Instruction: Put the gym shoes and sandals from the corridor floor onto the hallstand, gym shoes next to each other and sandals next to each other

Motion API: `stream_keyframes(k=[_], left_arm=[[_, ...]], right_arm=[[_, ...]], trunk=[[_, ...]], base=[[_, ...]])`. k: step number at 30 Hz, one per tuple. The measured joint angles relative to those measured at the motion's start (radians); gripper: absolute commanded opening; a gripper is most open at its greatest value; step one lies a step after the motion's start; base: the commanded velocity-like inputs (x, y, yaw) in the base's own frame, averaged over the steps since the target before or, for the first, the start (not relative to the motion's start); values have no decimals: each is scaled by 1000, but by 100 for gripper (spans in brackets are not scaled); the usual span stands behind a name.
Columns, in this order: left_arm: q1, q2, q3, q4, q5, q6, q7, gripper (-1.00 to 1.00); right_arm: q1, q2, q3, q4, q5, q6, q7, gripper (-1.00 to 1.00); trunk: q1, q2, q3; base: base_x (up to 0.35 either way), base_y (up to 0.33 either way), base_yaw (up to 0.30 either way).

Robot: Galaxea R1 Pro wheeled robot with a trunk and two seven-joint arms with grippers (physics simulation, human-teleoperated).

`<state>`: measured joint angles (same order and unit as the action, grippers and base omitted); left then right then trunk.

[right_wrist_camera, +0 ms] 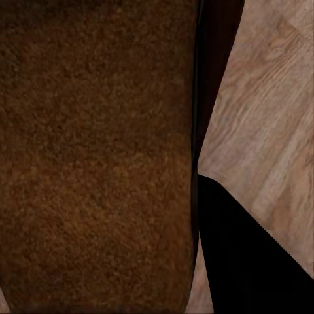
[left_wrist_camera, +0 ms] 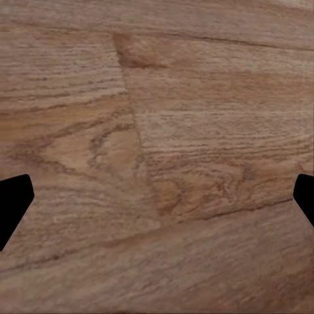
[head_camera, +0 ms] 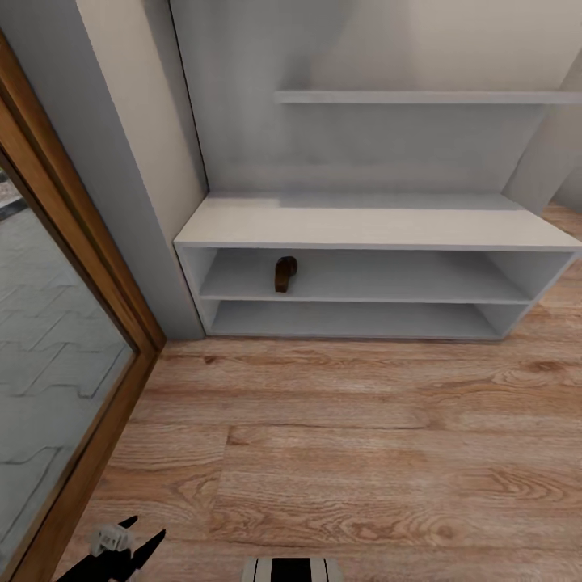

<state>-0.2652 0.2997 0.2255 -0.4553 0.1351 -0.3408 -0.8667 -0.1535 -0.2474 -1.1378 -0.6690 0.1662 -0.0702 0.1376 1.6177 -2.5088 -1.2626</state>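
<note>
- The hallstand (head_camera: 364, 226) is a wide, pale grey, matte unit of flat boards: a low bench top over two long open shelves, with a tall back panel carrying a thin upper shelf (head_camera: 428, 97).
- One sandal (head_camera: 284, 273), dark brown and leathery, sits on the upper open shelf toward its left end, at about 12 o'clock in the head view.
- The corridor floor (head_camera: 364, 436) is light brown wood planking with swirling grain and knots.
- At 9 o'clock, a warm brown wooden frame (head_camera: 89, 267) borders a glass pane showing grey paving.
- The left tool (left_wrist_camera: 157, 203) has its black, wedge-shaped fingers (left_wrist_camera: 12, 203) spread wide over bare plank, nothing between them; it also shows near 7 o'clock in the head view (head_camera: 121, 550).
- In the right wrist view a second sandal (right_wrist_camera: 98, 157), rough and grainy dark brown with a straight dark edge, lies against a black finger (right_wrist_camera: 242, 261) of the right tool; whether that tool pinches it I cannot tell.
</note>
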Motion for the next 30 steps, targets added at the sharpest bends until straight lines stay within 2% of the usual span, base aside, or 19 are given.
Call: stream_keyframes(k=[1,2,3,4,5,6,7,10,11,14,17,18,19,20,21,22,23,25,30], left_arm=[[3,14,16,-1,7,1,-24,100],[2,21,22,0,6,2,-60,100],[2,23,25,0,6,2,-78,100],[2,28,26,0,6,2,-96,100],[3,34,26,0,6,3,-104,100],[4,38,27,1,6,3,-107,100],[4,45,27,2,6,3,-111,100],[5,53,27,4,6,3,-119,100],[5,54,27,4,5,3,-122,100],[5,56,27,4,2,3,-125,100],[5,58,27,5,2,3,-128,100],[5,58,27,5,4,4,-128,100],[5,59,27,6,5,4,-129,100],[6,59,28,5,6,5,-129,100],[5,59,27,7,5,4,-129,100],[5,59,27,7,5,4,-129,100],[5,58,27,8,4,4,-129,100],[5,58,27,9,2,3,-129,100],[5,57,25,7,2,3,-139,100]], right_arm=[[0,19,91,2,0,1,0,-100],[-1,40,287,-1,-2,2,-3,-100],[-1,51,425,-5,-4,3,-8,-100],[-4,74,508,-12,-6,8,-11,-100],[-11,95,564,-15,-6,14,-12,-100],[-17,107,579,-17,-6,18,-13,-100],[-32,130,608,-19,-6,30,-14,-100],[-76,172,645,-20,-4,71,-14,-100],[-103,188,660,-19,-5,103,-14,-100],[-163,215,698,-19,-3,187,-15,-100],[-253,261,775,-17,-9,294,-29,-100],[-299,297,805,-13,-6,321,-65,-100],[-315,310,814,-11,-4,327,-82,-100],[-358,348,913,-6,6,351,-232,-100],[-446,421,978,-6,-5,372,-268,-100],[-480,421,998,-7,-10,386,-277,-100],[-490,420,986,-6,-2,440,-292,-100],[-521,421,996,-6,-4,500,-300,-100],[-590,421,1004,-6,-4,582,-307,-100]], trunk=[[0,0,0],[0,0,0],[0,0,0],[0,0,0],[0,0,0],[0,0,0],[0,0,0],[0,0,0],[0,0,0],[0,0,0],[0,0,0],[0,0,0],[0,0,0],[0,0,0],[0,0,0],[0,0,0],[0,0,0],[0,0,0],[0,0,0]], base=[[0,0,-1],[0,0,0],[0,0,0],[0,0,0],[0,0,0],[0,0,0],[0,0,0],[0,0,0],[0,0,0],[0,0,0],[0,0,0],[0,0,0],[0,0,0],[0,0,0],[0,0,0],[0,0,0],[0,0,0],[0,0,0],[0,0,0]])
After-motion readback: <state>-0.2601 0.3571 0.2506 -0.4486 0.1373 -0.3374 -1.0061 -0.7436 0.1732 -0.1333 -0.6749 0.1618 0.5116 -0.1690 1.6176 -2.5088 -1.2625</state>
